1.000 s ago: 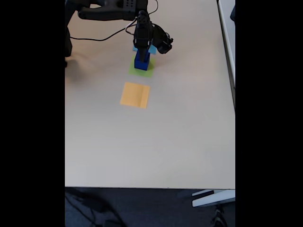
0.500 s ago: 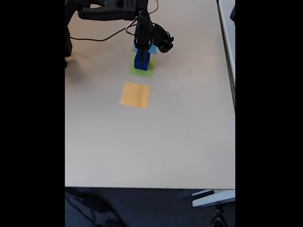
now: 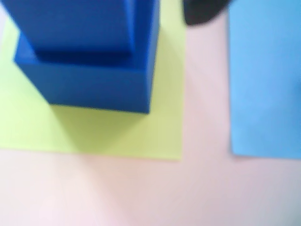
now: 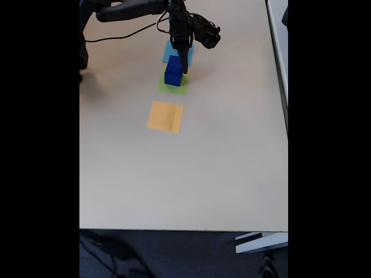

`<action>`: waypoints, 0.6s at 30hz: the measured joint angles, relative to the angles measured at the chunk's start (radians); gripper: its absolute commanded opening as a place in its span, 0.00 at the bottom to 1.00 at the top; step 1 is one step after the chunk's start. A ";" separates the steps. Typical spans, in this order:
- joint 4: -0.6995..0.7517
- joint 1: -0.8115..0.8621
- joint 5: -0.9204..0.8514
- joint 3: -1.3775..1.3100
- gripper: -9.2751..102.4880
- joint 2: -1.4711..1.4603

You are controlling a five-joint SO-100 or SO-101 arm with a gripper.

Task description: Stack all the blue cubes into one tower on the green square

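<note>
Stacked blue cubes (image 4: 173, 70) sitting on green square (image 4: 172, 86), likely light, rigid, side-graspable; end effector (image 4: 184, 68) hovering alongside, wide open.

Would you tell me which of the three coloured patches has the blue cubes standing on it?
The green square, the middle patch in the fixed view, carries the blue cubes; the light-blue patch and orange patch are bare.

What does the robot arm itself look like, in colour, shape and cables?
In the fixed view the arm is black all over, built of slim, blocky segments. A thin black cable loops from it across the pale table. The end effector is black too, narrow and long; any markings are too small to make out.
</note>
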 measured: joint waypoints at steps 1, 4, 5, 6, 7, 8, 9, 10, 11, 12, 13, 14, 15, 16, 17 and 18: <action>0.000 -0.006 -0.005 -0.032 0.56 0.000; 0.000 -0.037 -0.021 -0.129 0.57 -0.009; 0.000 -0.051 -0.021 -0.166 0.57 -0.020; 0.000 -0.063 -0.025 -0.202 0.57 -0.037; 0.000 -0.074 -0.025 -0.235 0.57 -0.052; 0.000 -0.083 -0.025 -0.262 0.57 -0.064; 0.000 -0.089 -0.025 -0.290 0.56 -0.078; 0.000 -0.095 -0.025 -0.316 0.56 -0.091; -0.008 -0.103 -0.018 -0.330 0.56 -0.097; -0.012 -0.112 -0.005 -0.336 0.56 -0.100; -0.015 -0.123 0.017 -0.341 0.56 -0.104; -0.017 -0.135 0.043 -0.345 0.56 -0.110; -0.017 -0.147 0.075 -0.348 0.56 -0.117; -0.017 -0.155 0.110 -0.348 0.56 -0.123; -0.017 -0.161 0.143 -0.348 0.56 -0.127; -0.017 -0.166 0.164 -0.348 0.56 -0.130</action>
